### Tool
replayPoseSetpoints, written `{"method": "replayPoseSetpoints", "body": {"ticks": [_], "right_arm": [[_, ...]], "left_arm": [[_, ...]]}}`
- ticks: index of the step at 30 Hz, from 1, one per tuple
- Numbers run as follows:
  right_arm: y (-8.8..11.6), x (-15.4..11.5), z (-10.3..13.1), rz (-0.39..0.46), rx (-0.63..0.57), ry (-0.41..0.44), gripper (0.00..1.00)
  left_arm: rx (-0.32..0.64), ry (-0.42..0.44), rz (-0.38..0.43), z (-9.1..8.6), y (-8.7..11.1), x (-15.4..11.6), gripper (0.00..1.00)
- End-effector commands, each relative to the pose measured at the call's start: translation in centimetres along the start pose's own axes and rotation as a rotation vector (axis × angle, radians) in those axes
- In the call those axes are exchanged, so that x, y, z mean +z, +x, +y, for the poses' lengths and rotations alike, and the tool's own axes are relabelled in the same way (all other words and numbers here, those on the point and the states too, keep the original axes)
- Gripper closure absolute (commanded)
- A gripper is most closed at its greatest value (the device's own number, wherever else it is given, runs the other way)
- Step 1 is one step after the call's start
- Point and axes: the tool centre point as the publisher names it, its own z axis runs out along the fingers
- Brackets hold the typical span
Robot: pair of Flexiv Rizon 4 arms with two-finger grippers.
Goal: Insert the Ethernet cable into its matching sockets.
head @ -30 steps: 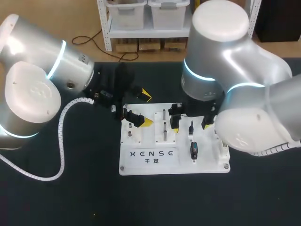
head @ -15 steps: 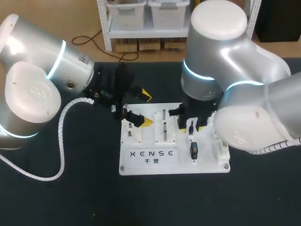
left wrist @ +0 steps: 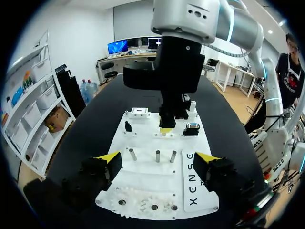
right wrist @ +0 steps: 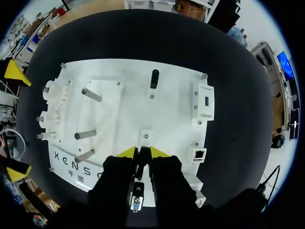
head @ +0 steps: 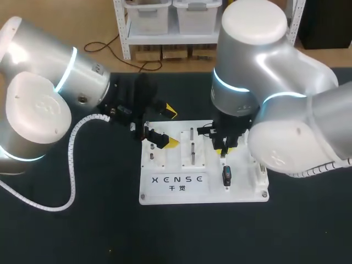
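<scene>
- White plastic board (head: 245, 192) lies on the dark table, and both arms reach in over it.
- The right gripper (right wrist: 143, 152) hangs over the board's middle with its yellow-tipped fingers drawn close, clamped from two sides on a narrow dark plug (right wrist: 143, 158) (what kind of plug cannot be made out).
- That plug stands upright just beside a small white square mount (right wrist: 145, 137).
- A square socket (right wrist: 199, 154) sits near the board's right edge, apart from the right gripper's fingers.
- A longer socket block (right wrist: 205, 101) lies further along that same edge.
- A blue-faced connector (head: 226, 176) sits on the board on the robot's side of the right gripper.
- The left gripper (left wrist: 158, 160) hovers over the board's left end with its fingers spread wide and nothing between them.
- Three metal pegs (left wrist: 157, 155) stand in a row ahead of the left gripper, with a row of white gears (left wrist: 143, 206) under it.
</scene>
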Motion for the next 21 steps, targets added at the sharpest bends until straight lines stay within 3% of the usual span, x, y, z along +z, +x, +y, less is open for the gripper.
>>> {"method": "replayPoseSetpoints", "body": {"ticks": [1, 9, 21], "right_arm": [[-0.1, 0.0, 0.1, 0.003, 0.002, 0.003, 1.00], [-0.3, -0.7, -0.2, -0.003, 0.009, 0.005, 1.00], [-0.8, -3.9, -2.0, -0.052, 0.035, 0.019, 1.00]], "left_arm": [[0.000, 0.001, 0.004, 0.1, 0.0, 0.1, 0.00], [0.000, 0.001, 0.004, 0.1, 0.0, 0.1, 0.00], [0.000, 0.001, 0.004, 0.1, 0.0, 0.1, 0.00]]}}
